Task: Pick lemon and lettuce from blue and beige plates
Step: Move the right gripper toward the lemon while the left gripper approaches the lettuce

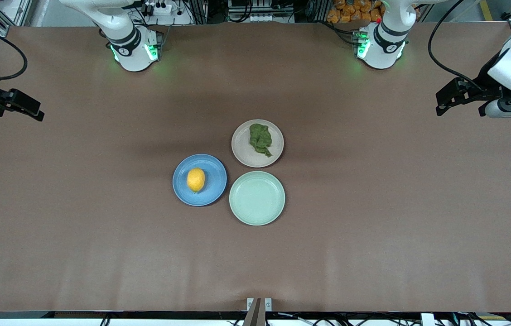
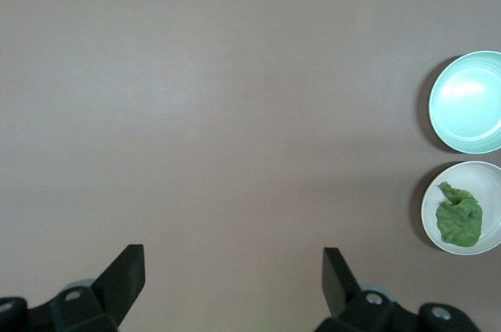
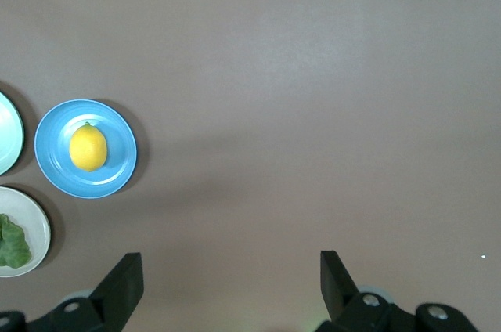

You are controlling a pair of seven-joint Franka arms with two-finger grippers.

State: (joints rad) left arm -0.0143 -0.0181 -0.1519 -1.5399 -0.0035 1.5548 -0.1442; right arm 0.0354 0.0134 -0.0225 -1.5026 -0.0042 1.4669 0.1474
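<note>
**A:** Front view first: the brown worktop (image 1: 373,226) takes up nearly everything, and both arms wait out at its two ends. The left tool (image 1: 457,97) hangs over bare cloth at the left arm's end, the right tool (image 1: 20,106) over bare cloth at the right arm's end. Both are well apart from the plates in the middle.

**B:** Fingers?

**A:** Spread wide on both, nothing between them; each wrist view shows its own two fingers far apart over the cloth.

**B:** And the plates?

**A:** Three, clustered so their rims nearly touch. The green plate (image 1: 257,213) sits nearest the front camera and holds nothing. The blue plate (image 1: 183,181) lies beside it toward the right arm's end, and the beige plate (image 1: 244,154) is farther from the camera. The lettuce (image 1: 260,139) lies crumpled on the beige plate, the lemon (image 1: 195,179) on the blue one.

**B:** So where might it slip?

**A:** Crowding, I'd say. Both targets sit close together, so two arms reaching in at once could clash above the plates. A finger coming down off-centre could catch a rim and shove one plate into its neighbour.

**B:** The items themselves?

**A:** The lemon looks round and smooth, so an off-centre pinch may squirt it sideways or roll it off. The lettuce lies low and limp; a shallow close could miss it, a deep one scrape the plate
</note>
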